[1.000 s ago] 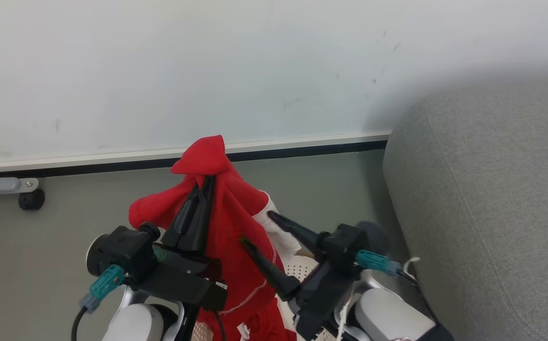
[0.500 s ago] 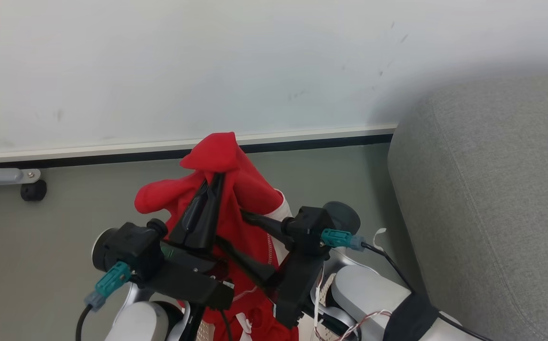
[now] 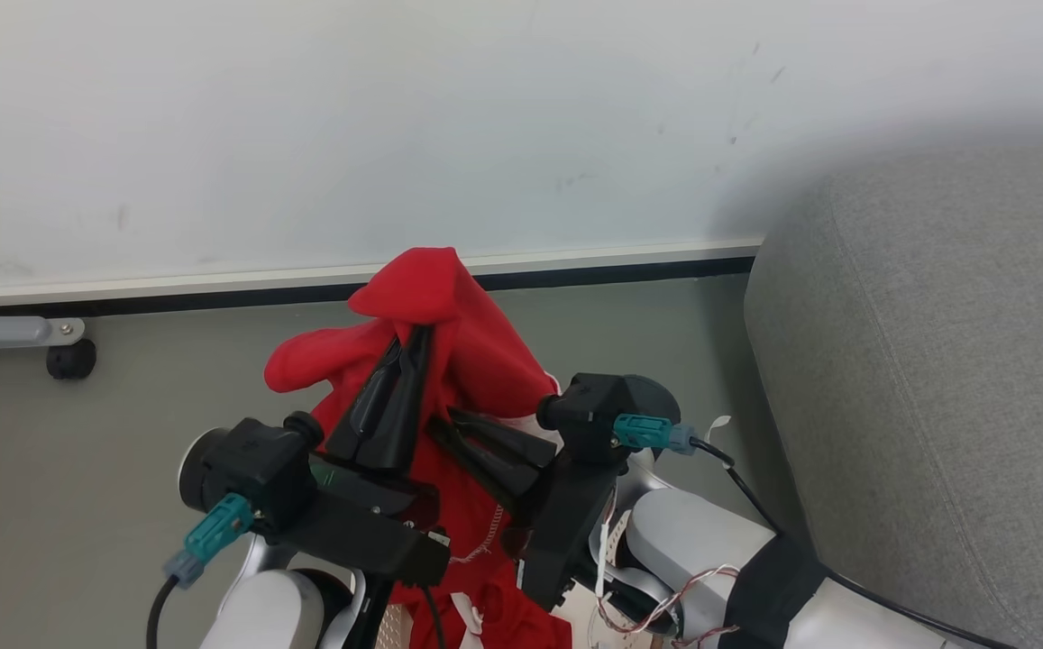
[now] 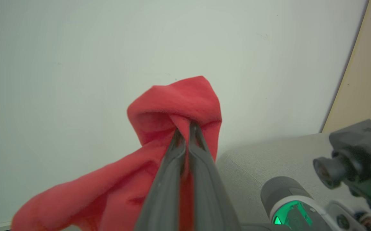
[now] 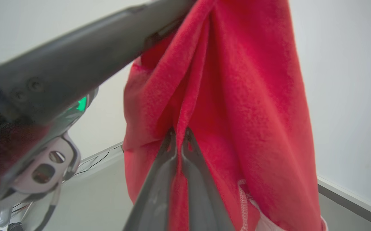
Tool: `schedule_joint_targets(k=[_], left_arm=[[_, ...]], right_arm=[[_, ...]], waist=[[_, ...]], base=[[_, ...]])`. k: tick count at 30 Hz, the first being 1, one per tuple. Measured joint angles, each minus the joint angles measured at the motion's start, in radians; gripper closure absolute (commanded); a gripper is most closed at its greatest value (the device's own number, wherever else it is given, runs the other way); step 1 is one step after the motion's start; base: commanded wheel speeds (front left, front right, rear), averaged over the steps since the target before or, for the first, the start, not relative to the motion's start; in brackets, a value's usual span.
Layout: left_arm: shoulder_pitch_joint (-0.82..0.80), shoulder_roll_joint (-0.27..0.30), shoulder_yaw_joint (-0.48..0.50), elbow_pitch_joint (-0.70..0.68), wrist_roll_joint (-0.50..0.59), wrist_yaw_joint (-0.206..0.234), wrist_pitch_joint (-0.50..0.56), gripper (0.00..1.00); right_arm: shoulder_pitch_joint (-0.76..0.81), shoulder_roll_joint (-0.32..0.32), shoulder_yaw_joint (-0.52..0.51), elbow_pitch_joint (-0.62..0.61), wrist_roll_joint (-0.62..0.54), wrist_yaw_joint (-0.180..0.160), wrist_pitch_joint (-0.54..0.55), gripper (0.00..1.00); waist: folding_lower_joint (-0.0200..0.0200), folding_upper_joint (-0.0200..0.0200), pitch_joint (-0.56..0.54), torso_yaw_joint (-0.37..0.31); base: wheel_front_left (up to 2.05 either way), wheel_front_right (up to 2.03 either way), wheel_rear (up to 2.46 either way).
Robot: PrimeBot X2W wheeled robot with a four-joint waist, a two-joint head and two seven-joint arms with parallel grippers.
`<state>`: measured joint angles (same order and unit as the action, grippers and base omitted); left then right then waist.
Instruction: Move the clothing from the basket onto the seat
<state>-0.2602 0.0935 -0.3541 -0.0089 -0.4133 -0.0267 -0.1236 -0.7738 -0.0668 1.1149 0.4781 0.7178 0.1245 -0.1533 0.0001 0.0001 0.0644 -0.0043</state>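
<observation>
Head view: clothing (image 3: 462,351) hangs in the air at centre frame, well clear of the seat (image 3: 936,379) at 3 o'clock. Its long axis runs 12 to 6, with the peak at 12 and one lobe sticking out toward 9. Left gripper (image 3: 416,335) points to 12, jaws clamped on the fabric just under the peak. Right gripper (image 3: 442,425) points to 10, jaws together on a fold lower down. Basket (image 3: 392,625) at 6 is mostly hidden behind arms and cloth, with just a perforated patch showing. The red tail with white trim drops toward it; can't tell what's inside. Castor (image 3: 70,359) at 9, by the wall's baseboard (image 3: 215,302).

Left wrist view: fingers pinched tight on a bunched red knot (image 4: 175,106), with cloth trailing off to 7, cut by the frame. Seat edge (image 4: 268,157) at 4. Right arm hardware at 4, blurred.

Right wrist view: fingers closed on a vertical pleat of the clothing (image 5: 243,96), with folds running 12 to 6. White stitching (image 5: 243,196) at 5. The left gripper's dark finger (image 5: 86,61) crosses at 10, out of focus.
</observation>
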Motion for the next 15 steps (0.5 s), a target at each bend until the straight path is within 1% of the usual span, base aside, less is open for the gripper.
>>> schedule_joint_targets(k=[2, 3, 5, 7, 12, 15], left_arm=[[0.000, 0.000, 0.000, 0.000, 0.000, 0.000, 0.000, 1.00], [0.000, 0.001, 0.000, 0.000, 0.000, 0.000, 0.000, 0.95], [0.000, 0.002, 0.000, -0.001, 0.000, 0.000, 0.001, 0.57], [0.000, 0.006, 0.000, -0.002, 0.000, 0.000, 0.004, 0.00], [0.002, 0.014, 0.002, -0.011, 0.000, 0.000, 0.005, 0.00], [0.007, 0.031, -0.001, -0.016, 0.006, 0.000, 0.008, 0.00]], right_arm=[[-0.001, 0.000, 0.001, 0.016, 0.009, 0.000, -0.010, 1.00], [-0.003, 0.000, 0.001, 0.022, 0.014, 0.000, -0.015, 1.00], [-0.014, 0.000, 0.000, 0.038, 0.029, 0.000, -0.025, 1.00], [-0.021, 0.000, -0.003, 0.053, 0.032, 0.000, -0.034, 1.00], [-0.029, 0.001, -0.022, 0.098, 0.051, 0.000, -0.052, 1.00], [-0.039, 0.000, -0.036, 0.121, 0.065, 0.000, -0.056, 1.00]], waist=[[0.0000, 0.0000, -0.001, 0.000], [0.0000, 0.0000, -0.002, 0.000], [0.0000, 0.0000, -0.003, 0.000], [0.0000, 0.0000, -0.004, -0.001], [0.0000, 0.0000, -0.007, -0.006], [0.0000, 0.0000, -0.007, -0.012]], base=[[0.00, 0.00, 0.00], [0.00, 0.00, 0.00], [0.00, 0.00, 0.00], [0.00, 0.00, 0.00], [0.00, 0.00, 0.00], [0.00, 0.00, 0.00]])
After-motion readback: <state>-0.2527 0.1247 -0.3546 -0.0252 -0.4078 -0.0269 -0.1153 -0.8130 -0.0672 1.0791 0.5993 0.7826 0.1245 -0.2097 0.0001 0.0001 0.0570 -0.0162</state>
